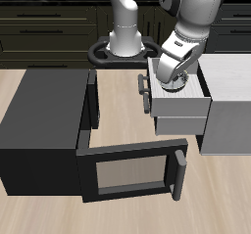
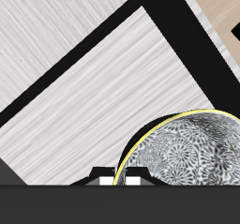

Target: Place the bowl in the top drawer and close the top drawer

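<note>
Wooden table [image 1: 118, 91], dark cabinets behind; gripper [image 1: 169, 78] clamped on the bowl [image 2: 187, 153] over the open top drawer [image 1: 181, 106].

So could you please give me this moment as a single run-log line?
gripper: over open top drawer | bowl: at gripper, grasp unclear | drawer: not closed

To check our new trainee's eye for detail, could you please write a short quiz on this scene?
1. True or false: the drawer is shut.
2. Over what does the gripper hold the bowl? A the drawer, B the black box, C the floor.
3. Fill in: the black box's door stands ____.
Key: 1 false; 2 A; 3 open.
</note>
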